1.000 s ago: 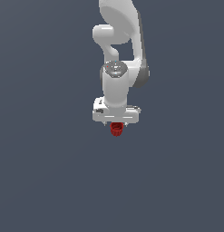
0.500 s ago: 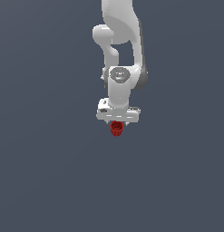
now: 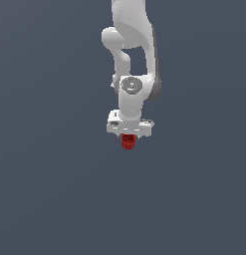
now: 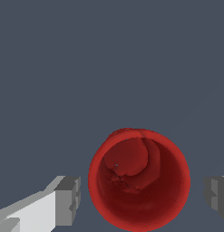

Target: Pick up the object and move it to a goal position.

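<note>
One red cup (image 3: pixel 127 142) sits centre frame under the gripper (image 3: pixel 128 134), between fingers (image 4: pixel 68 200) standing wide with visible gaps, not gripping. Pre-grasp step, probably; next move: close, then lift toward goal.

I count one red cup (image 3: pixel 127 142) here. One gripper (image 3: pixel 128 135) on my single arm (image 3: pixel 132 60), showing two fingers (image 4: pixel 68 200).
</note>
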`<state>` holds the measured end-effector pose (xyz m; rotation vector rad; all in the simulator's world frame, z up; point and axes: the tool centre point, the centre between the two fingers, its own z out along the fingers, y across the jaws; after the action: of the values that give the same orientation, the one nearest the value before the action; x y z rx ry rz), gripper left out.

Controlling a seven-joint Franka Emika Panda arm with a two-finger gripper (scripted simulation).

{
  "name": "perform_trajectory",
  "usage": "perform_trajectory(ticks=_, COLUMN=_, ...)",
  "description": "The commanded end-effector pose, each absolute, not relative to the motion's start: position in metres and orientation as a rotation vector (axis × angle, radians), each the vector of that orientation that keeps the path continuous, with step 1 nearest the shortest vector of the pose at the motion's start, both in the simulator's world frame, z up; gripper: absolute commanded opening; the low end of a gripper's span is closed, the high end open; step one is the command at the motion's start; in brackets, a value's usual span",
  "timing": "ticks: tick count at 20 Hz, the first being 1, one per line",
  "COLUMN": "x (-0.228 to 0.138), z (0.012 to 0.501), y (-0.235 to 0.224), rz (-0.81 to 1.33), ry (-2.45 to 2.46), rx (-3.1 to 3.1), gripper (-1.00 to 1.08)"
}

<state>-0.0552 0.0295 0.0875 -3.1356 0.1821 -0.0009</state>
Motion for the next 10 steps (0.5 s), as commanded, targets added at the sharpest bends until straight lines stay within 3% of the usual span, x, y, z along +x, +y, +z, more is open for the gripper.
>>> perform_trajectory(ticks=1, x=-0.056, z=0.077, y=0.03, rz=0.001, ry=0.182, rx=-3.136, gripper=1.0)
perform_trajectory(ticks=10, x=-0.056, z=0.048, y=0.03, rz=0.0, ry=0.184, rx=-3.136, gripper=1.0)
